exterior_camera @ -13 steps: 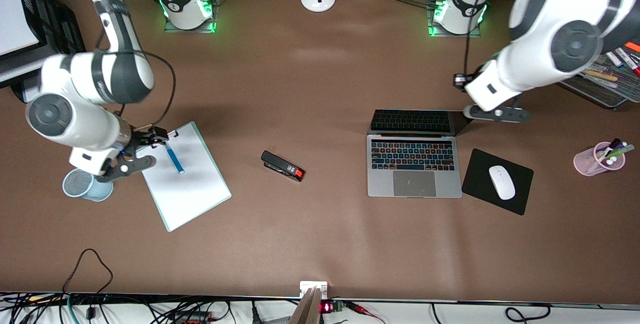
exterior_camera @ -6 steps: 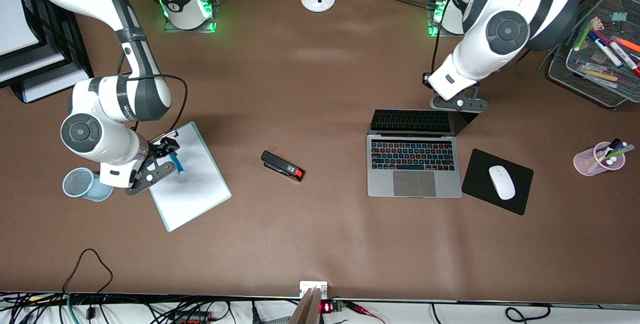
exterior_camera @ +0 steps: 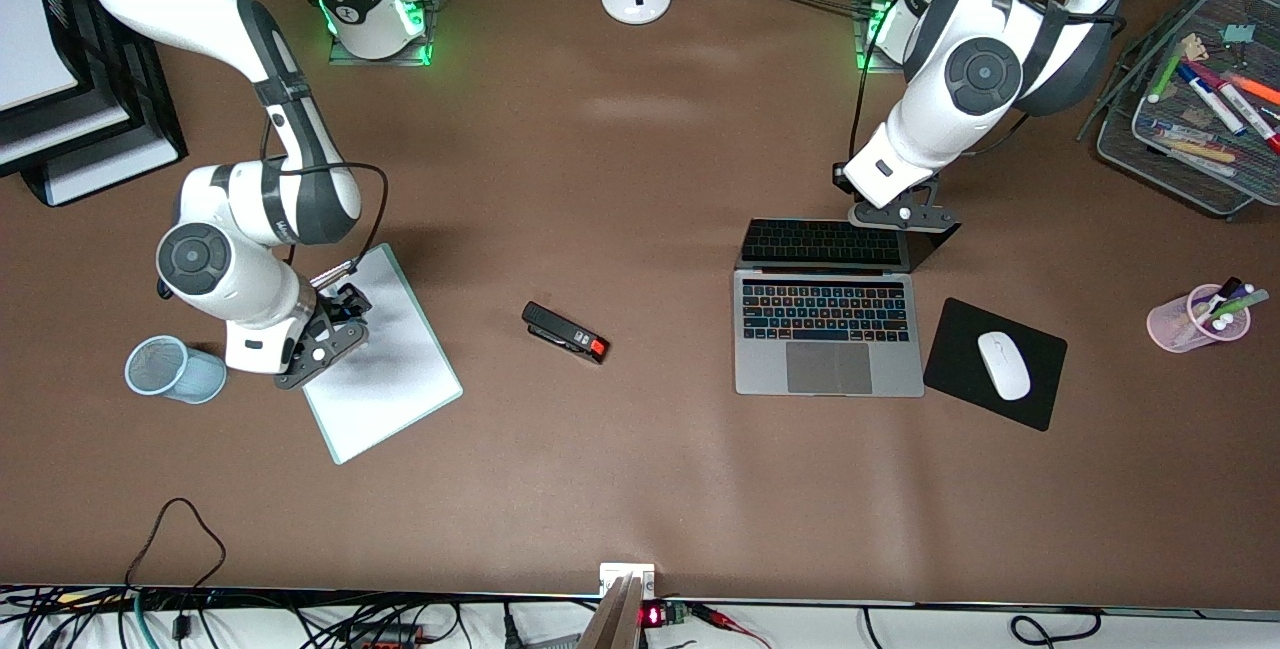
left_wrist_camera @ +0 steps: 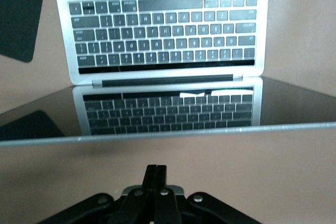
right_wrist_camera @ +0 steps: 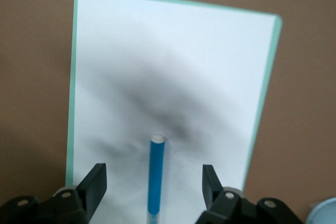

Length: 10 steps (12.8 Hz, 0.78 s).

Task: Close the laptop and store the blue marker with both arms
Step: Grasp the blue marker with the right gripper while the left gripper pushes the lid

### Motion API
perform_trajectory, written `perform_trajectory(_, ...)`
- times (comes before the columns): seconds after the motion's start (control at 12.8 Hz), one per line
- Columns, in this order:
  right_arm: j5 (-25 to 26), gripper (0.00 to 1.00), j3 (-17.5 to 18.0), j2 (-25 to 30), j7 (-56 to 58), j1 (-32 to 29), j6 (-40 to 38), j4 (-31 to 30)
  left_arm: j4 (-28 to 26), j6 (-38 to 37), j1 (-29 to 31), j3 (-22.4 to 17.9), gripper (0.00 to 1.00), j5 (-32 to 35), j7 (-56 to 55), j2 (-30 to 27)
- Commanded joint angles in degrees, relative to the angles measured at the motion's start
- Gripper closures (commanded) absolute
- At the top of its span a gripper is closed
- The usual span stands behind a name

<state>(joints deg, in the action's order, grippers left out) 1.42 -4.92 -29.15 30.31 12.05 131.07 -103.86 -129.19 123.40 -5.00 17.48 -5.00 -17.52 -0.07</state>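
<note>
The laptop (exterior_camera: 828,329) stands open, its dark screen (exterior_camera: 825,244) raised and mirroring the keyboard (left_wrist_camera: 163,35). My left gripper (exterior_camera: 905,214) is shut with nothing in it and hangs low at the lid's upper edge (left_wrist_camera: 168,132); its closed fingertips (left_wrist_camera: 156,174) point at the lid. The blue marker (right_wrist_camera: 156,177) lies on a white board (exterior_camera: 385,359), its white end pointing away from my right gripper (right_wrist_camera: 153,184). That gripper is open and is still well above the marker, not touching it. In the front view my right gripper (exterior_camera: 335,324) hides the marker.
A blue mesh cup (exterior_camera: 172,369) stands beside the board, toward the right arm's end. A black stapler (exterior_camera: 566,332) lies mid-table. A white mouse (exterior_camera: 1003,365) rests on a black pad (exterior_camera: 1040,409). A pink cup of pens (exterior_camera: 1198,319) and a mesh tray (exterior_camera: 1190,179) are at the left arm's end.
My right gripper has come down toward the marker and now covers it in the front view. My left arm has swung in and is coming down at the laptop lid's upper edge.
</note>
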Motion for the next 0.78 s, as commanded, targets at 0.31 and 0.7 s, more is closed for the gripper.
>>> perform_trajectory(0.31,-1.9,0.38,0.4,-2.0,4.4,-1.1,3.6,-1.5,-0.3,8.4,0.9,0.5,1.00,2.3,-0.5,2.3)
perform_trajectory(0.7,-1.9,0.43,0.5,-4.1,6.0,-2.1,5.9,-1.5,0.4,14.5,2.4,0.4,1.00,5.5,-0.5,3.5)
